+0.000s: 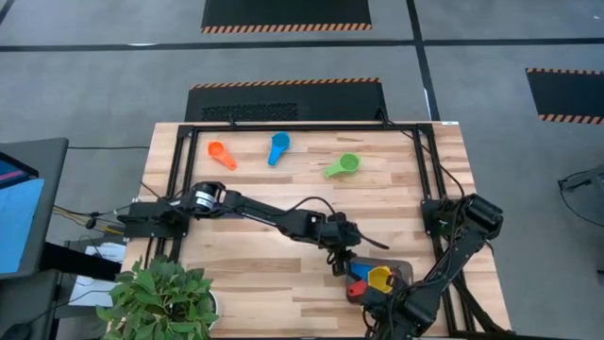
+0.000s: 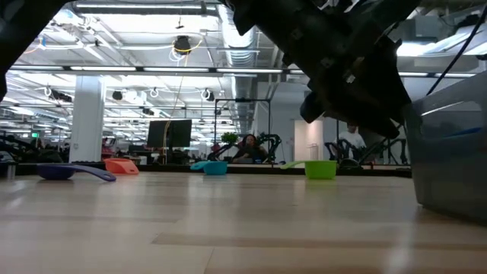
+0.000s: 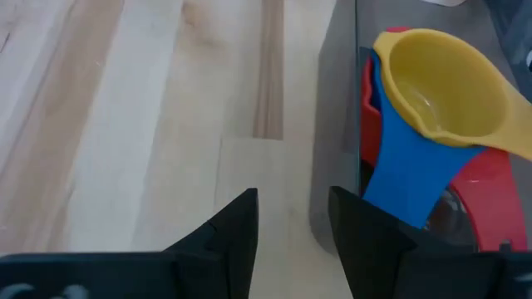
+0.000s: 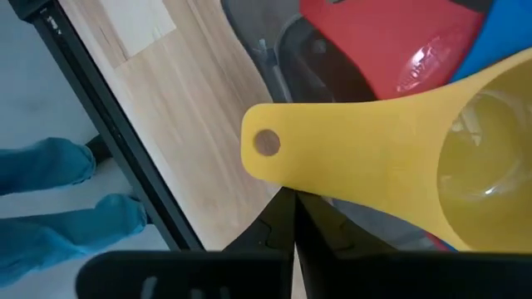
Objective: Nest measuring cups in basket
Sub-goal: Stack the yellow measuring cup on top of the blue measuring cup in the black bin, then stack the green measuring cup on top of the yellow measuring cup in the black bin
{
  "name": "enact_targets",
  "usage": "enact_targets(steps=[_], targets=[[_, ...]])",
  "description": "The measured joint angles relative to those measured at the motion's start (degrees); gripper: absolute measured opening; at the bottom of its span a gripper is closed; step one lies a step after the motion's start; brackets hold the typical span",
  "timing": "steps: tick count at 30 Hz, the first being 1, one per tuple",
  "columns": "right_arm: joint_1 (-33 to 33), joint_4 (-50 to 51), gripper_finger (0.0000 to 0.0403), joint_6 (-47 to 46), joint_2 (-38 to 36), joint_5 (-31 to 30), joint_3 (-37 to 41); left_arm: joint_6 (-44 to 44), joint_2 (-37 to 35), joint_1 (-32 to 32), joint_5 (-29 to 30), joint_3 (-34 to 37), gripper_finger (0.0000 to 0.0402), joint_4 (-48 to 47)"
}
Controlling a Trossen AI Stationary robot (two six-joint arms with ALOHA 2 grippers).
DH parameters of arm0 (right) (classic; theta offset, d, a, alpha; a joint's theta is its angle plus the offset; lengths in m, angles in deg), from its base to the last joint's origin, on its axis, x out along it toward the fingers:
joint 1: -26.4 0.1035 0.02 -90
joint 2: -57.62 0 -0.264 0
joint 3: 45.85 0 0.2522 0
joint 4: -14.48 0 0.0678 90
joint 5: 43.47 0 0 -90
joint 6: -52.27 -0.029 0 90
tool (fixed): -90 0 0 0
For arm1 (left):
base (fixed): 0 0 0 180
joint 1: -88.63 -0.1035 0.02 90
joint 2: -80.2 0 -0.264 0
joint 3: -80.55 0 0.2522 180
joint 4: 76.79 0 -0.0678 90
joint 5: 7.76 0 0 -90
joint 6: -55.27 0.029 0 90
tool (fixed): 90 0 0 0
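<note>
The dark grey basket (image 1: 402, 270) sits near the table's front right. In it a yellow cup (image 3: 440, 83) is nested in a blue cup (image 3: 407, 178), which lies in a red cup (image 3: 490, 195). My left gripper (image 3: 291, 224) is open and empty, just outside the basket's left wall (image 3: 332, 124). My right gripper (image 4: 293, 218) is shut, over the basket's near end, at the yellow cup's handle (image 4: 332, 141). Orange (image 1: 222, 154), blue (image 1: 278, 146) and green (image 1: 343, 166) cups lie on the far side of the table. A dark blue cup (image 2: 72, 172) shows at the far left in the low view. My right gripper points down, with its shut fingertips (image 4: 291, 203) at the long edge of the yellow cup's handle (image 4: 307, 178), close to the end with the hole. Nothing shows between the fingers. Whether they touch the handle I cannot tell.
A potted plant (image 1: 162, 297) stands at the table's near left corner. A black frame rail (image 1: 302, 127) runs along the far edge. Bare wood (image 1: 255, 274) lies between the plant and the basket.
</note>
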Motion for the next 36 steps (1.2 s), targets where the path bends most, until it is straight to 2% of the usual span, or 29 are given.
enact_targets(steps=[15,22,25,31,36], targets=[[-4.73,-5.52,0.002,6.43,0.0,-1.22,-0.03,-0.7,-0.02,0.81,1.1,0.0,0.0135,0.44],[-4.76,-5.57,0.0035,4.48,-0.01,-3.0,-0.09,-2.71,-0.11,2.43,2.28,0.0,0.0135,0.17],[-4.76,-5.61,0.0033,3.13,-0.02,-4.07,-0.11,-3.14,-0.13,3.55,5.05,0.0,0.0135,-0.25],[-5.21,-4.83,0.0022,1.48,0.0,-8.62,0.0,-3.75,-0.13,5.52,4.11,0.07,0.0135,-1.03],[-4.89,-5.11,0.0024,1.39,0.0,-7.66,0.02,-2.29,-0.11,5.46,7.04,0.07,0.0135,-1.0]])
